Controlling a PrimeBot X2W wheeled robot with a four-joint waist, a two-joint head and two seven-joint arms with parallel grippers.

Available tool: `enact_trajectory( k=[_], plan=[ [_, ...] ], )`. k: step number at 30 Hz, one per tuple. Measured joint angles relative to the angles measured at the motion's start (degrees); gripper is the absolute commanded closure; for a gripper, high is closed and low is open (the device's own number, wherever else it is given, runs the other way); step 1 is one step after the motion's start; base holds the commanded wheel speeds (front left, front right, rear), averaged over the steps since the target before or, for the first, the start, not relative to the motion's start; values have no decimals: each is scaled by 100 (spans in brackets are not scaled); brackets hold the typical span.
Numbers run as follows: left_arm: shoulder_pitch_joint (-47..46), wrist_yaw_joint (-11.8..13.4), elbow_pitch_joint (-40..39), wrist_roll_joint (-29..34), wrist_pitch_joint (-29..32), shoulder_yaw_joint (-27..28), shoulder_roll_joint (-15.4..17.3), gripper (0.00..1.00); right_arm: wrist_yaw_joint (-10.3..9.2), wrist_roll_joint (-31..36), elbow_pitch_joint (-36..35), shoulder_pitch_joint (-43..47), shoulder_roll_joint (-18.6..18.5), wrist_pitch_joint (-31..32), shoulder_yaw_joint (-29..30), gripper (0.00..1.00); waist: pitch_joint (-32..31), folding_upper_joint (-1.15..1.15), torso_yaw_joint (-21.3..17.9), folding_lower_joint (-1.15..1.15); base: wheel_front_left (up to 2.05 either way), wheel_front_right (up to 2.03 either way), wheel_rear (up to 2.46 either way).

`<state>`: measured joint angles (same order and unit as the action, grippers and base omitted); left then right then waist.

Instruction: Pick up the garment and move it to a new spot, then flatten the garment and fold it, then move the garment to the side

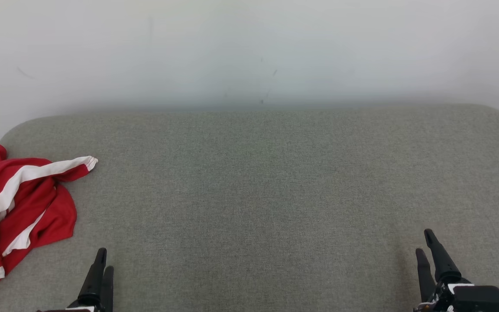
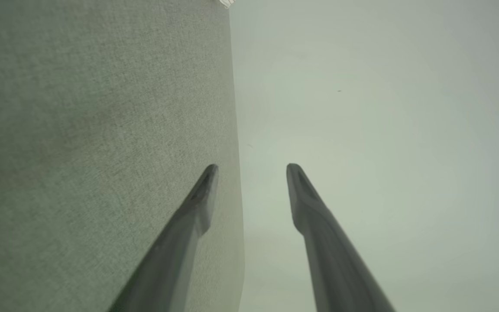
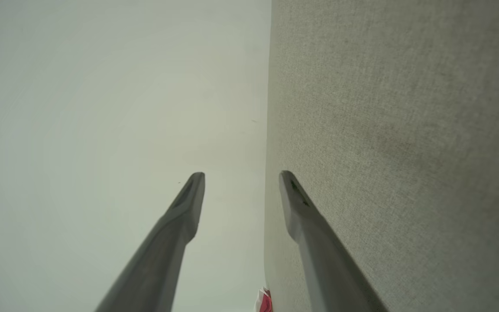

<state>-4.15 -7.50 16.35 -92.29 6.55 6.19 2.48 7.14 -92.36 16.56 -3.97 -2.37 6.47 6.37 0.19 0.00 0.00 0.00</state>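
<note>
**Start of the pick-up step.** Left end effector [image 1: 105,260]: fingers parted, nothing between them, low at the near left. It is near the garment's closest fold but apart from it. Right end effector [image 1: 423,242]: likewise spread and empty, at the near right, well apart from the cloth.

The garment [image 1: 20,208], red with white stripes, lies crumpled at the far left of the grey fabric surface [image 1: 258,182]. One striped sleeve or strip reaches toward the centre. The garment's left part runs past the picture's border, so how it sits against that side edge cannot be told.

**Likely faults:**
- A pinch on the loose strip alone would probably lift a single layer and leave the bulk bunched or trailing.
- A pull toward the left could let the cloth slip over that side.
- A low approach may press the fingers into the soft surface.

**Room:** The centre and right of the surface are bare and offer a broad spot for flattening. The far edge, with rounded corners, lies close to the pale wall [image 1: 249,52] and limits reach there.
</note>
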Motion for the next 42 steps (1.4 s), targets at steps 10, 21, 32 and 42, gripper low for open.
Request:
enact_trajectory(
  k=[10,21,32,42],
  plan=[
    [51,1,-99,452,-274,-121,-13,0,0,333,-116,62,9,-265,-138,0,8,0,4,0,0,0,0],
    [46,101,-301,1562,-530,-252,-11,0,0,1407,-255,65,-14,-520,-275,0,14,0,5,0,0,0,0],
    [46,248,-425,3086,-773,-404,4,0,0,2636,-330,73,-18,-778,-427,0,17,0,4,0,0,0,0],
    [42,434,-476,4321,-990,-656,99,0,0,3873,-357,73,-30,-970,-546,0,9,0,-8,0,0,0,0]
  ],
)
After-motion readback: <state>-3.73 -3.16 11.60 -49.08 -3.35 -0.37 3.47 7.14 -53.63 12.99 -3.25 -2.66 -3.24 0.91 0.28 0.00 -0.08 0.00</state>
